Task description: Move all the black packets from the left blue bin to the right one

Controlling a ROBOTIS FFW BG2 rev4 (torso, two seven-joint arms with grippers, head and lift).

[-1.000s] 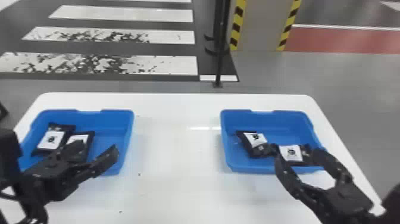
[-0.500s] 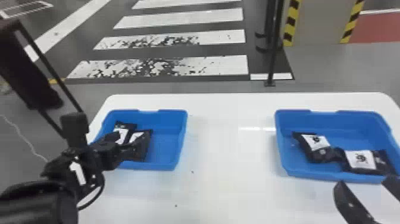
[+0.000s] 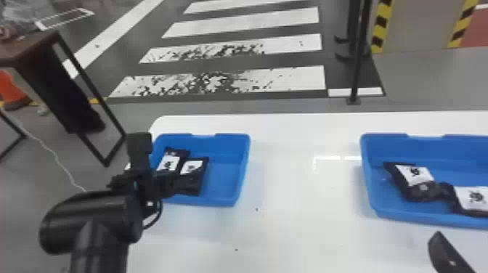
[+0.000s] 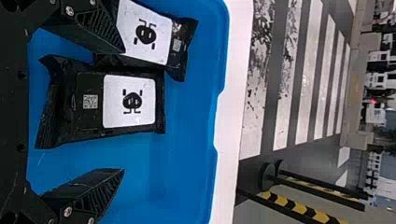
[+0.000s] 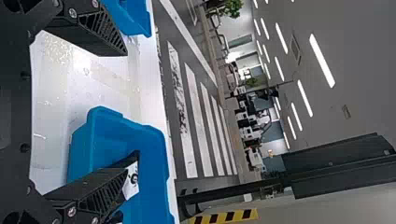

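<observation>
My left gripper [image 3: 178,183] is over the near left part of the left blue bin [image 3: 227,201], which holds two black packets, one [image 3: 172,159] overlapping the other [image 3: 198,176]. In the left wrist view, the left gripper [image 4: 123,111] stands open, with a packet [image 4: 128,100] between and beyond its fingers. Two black packets, one [image 3: 414,178] and another [image 3: 472,198], touch inside the right blue bin [image 3: 366,174]. At the near side of that bin is my right gripper [image 3: 448,254]; in the right wrist view the right gripper [image 5: 126,105] is open and holds nothing.
Both bins stand on a white table [image 3: 290,145], apart from each other. Behind it rises a black post [image 3: 357,54] on the floor. A dark stand [image 3: 54,72] is beyond the table at the far left.
The head view has swung left. My left gripper now sits over the near left of its bin, and the right gripper has backed off from the packets toward the near side.
</observation>
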